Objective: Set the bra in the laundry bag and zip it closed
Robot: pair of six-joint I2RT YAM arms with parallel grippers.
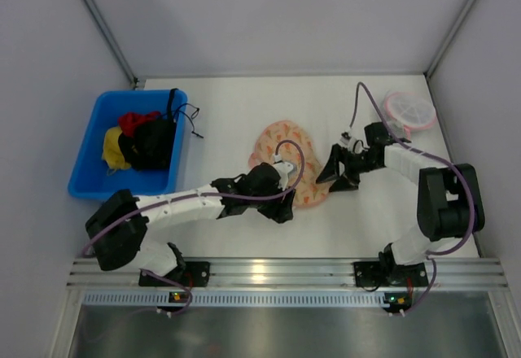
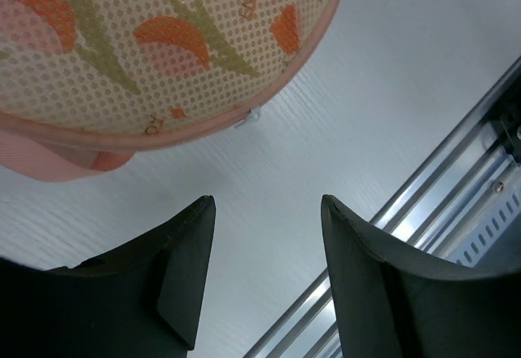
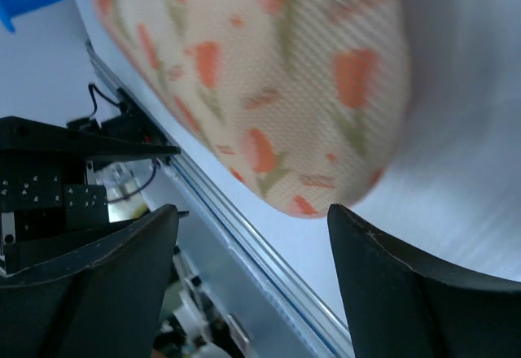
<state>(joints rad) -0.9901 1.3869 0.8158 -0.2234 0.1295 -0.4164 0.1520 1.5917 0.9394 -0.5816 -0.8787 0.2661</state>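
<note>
a printed piece lies flat near the middle of the worktop [image 1: 228, 114], between the two arms. in the top view its long axis runs on a slant, one lobe toward the far left and the other toward the near right, and its cream-peach face is up.

the left end effector [image 1: 285, 203] sits at the piece's near edge, just beside the near lobe. in the left wrist view its fingers [image 2: 175, 285] are spread with only bare worktop between them. the lobe's rounded pink rim curves just ahead of them. a small clear strap loop [image 2: 248, 118] sticks out from that rim.

the right end effector [image 1: 332, 175] is at the piece's right side, close to the same near-right lobe. in the right wrist view its fingers [image 3: 391, 293] are also spread and pinch nothing, with the lobe's end filling the view ahead of them.

i cannot tell whether the bra is inside the laundry bag.

a blue bin [image 1: 89, 159] holding red, yellow and black clothes [image 1: 142, 138] stands at the left of the worktop. a round pink-rimmed mesh item lies at the far right, well apart from the printed piece.
</note>
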